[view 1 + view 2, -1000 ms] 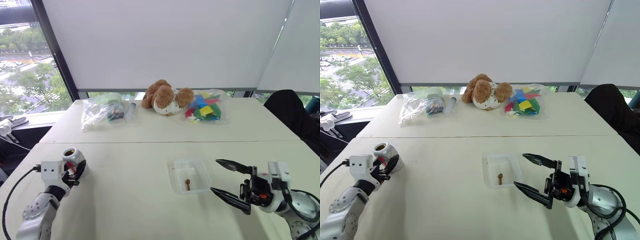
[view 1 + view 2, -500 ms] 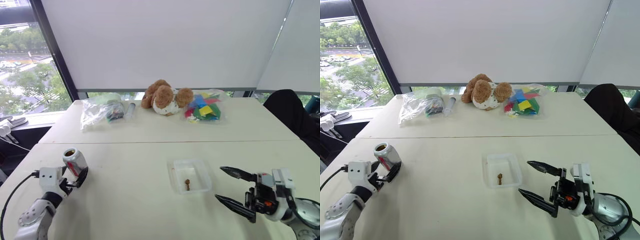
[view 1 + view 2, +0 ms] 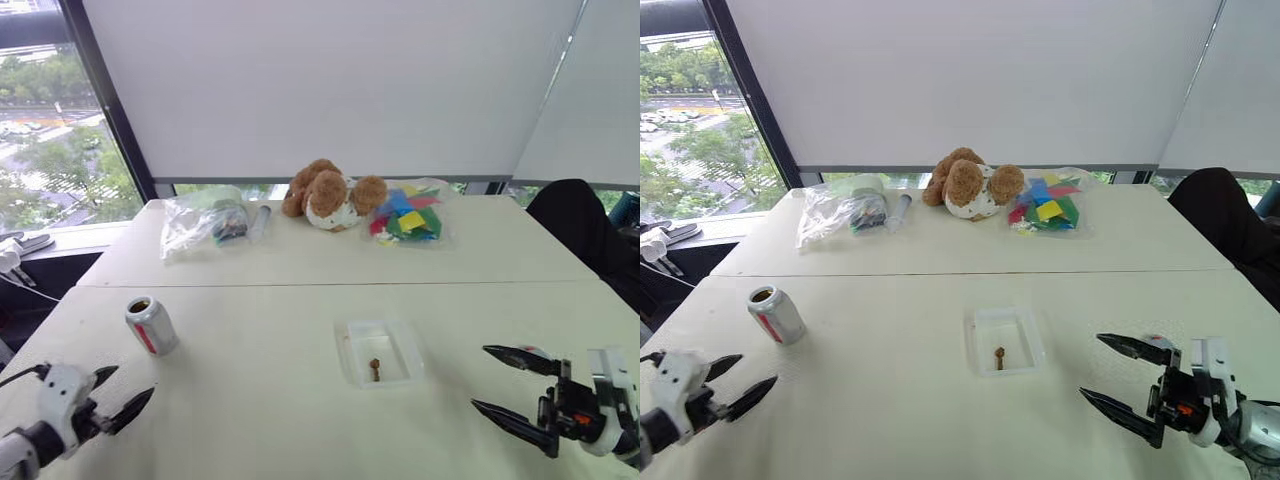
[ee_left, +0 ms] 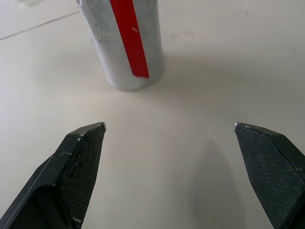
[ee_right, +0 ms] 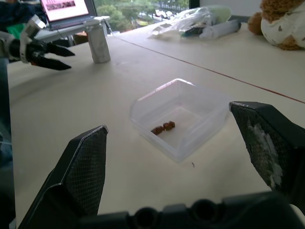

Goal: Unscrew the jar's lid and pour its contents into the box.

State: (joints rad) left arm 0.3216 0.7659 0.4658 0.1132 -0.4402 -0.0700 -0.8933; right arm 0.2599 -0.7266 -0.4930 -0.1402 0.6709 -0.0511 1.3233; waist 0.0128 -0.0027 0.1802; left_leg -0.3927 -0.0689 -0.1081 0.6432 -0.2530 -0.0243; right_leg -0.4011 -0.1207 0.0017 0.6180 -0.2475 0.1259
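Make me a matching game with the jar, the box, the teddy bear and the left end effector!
Things:
1. jar
2. box
3. teddy bear
4. left end effector

States:
A. open, holding nothing
B. sits at the table's far edge between two clear bags
C. holds a tiny brown lump
D. stands upright with no lid on, red stripe on its side

Pairs: 1-D, 2-C, 3-B, 4-A
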